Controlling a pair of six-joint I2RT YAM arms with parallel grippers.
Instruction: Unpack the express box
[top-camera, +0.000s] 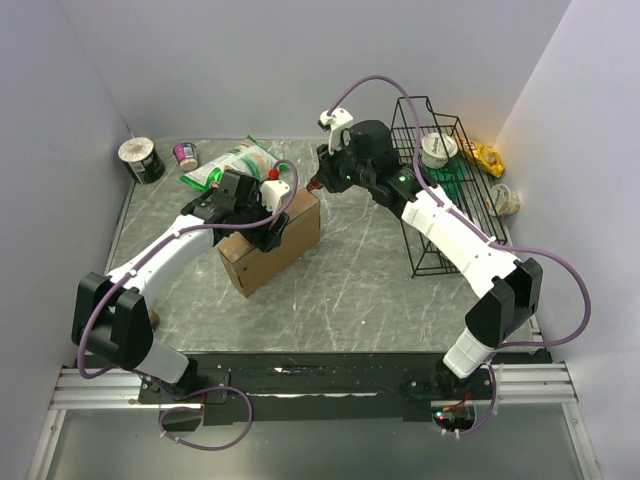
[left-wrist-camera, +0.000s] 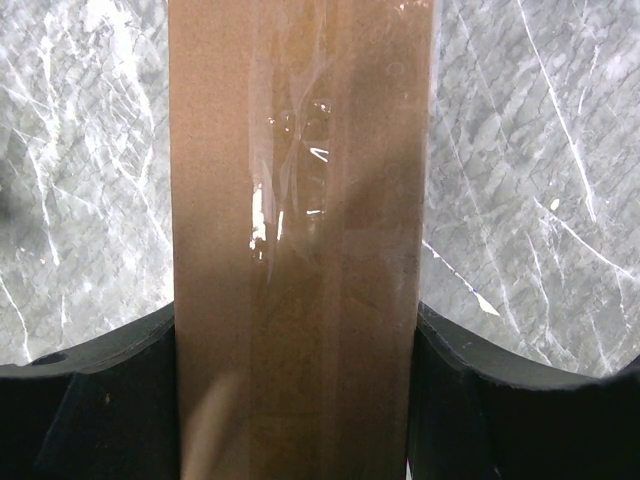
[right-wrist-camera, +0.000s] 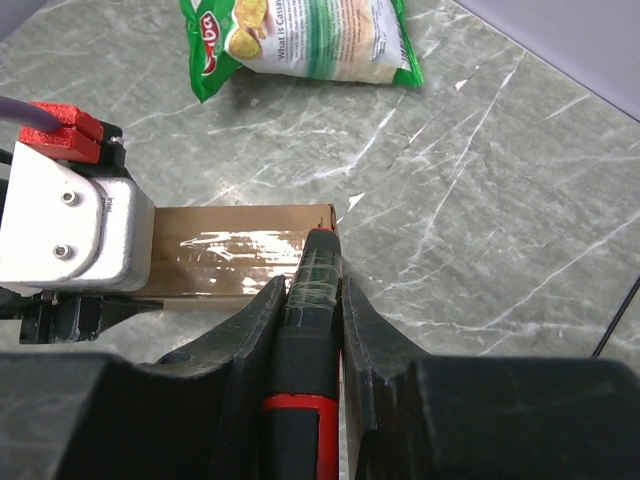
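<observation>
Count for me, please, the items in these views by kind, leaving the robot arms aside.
Express box: 1
Bags: 2
Cups and tubs: 4
Wire rack: 1
Pen-like tool: 1
Total: 9

You have open tabletop (top-camera: 360, 290) in front of the express box (top-camera: 275, 250) and on its right, all the way to the wire rack (top-camera: 408, 200). The box stands on its edge, and your left tool (top-camera: 262, 222) grips its top — so that side is blocked. Your right tool (right-wrist-camera: 312, 300) pinches a black-and-red stick (right-wrist-camera: 305, 350) at the box's far corner. A snack bag (top-camera: 235, 165) lies close behind the box. A can (top-camera: 142, 160) and a little cup (top-camera: 186, 155) fill the back left corner.
</observation>
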